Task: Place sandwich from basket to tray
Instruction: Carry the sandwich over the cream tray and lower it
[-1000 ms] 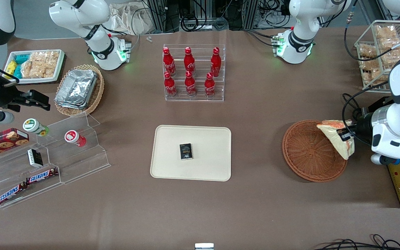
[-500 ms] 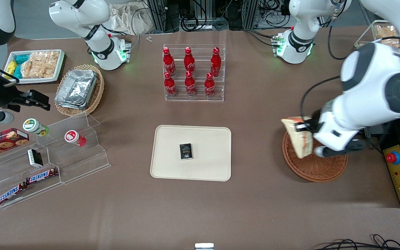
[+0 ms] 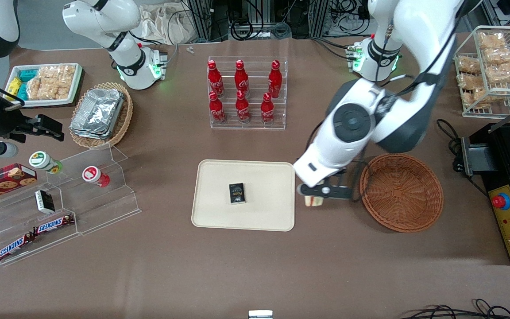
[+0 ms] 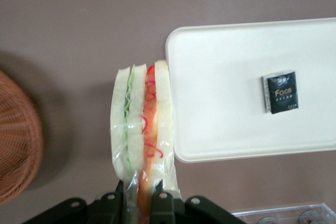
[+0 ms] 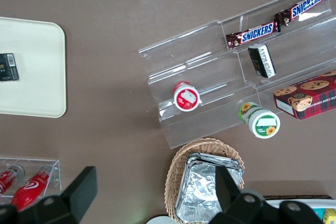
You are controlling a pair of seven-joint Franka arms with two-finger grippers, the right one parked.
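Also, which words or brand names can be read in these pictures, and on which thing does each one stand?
"SNICKERS": on both chocolate bars on the clear acrylic stand.
"Face": on the small black pack on the tray; its smaller print is unreadable.
Red bottles: white script, too small to read.
Cookie box and the two round lids: unreadable.
Sandwich, held in the gripper beside the tray, near the basket: no text.

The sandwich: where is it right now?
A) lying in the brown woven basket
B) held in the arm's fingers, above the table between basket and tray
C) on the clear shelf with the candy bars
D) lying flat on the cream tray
B: the gripper is shut on the sandwich, which hangs over bare table beside the tray, clear of the basket.
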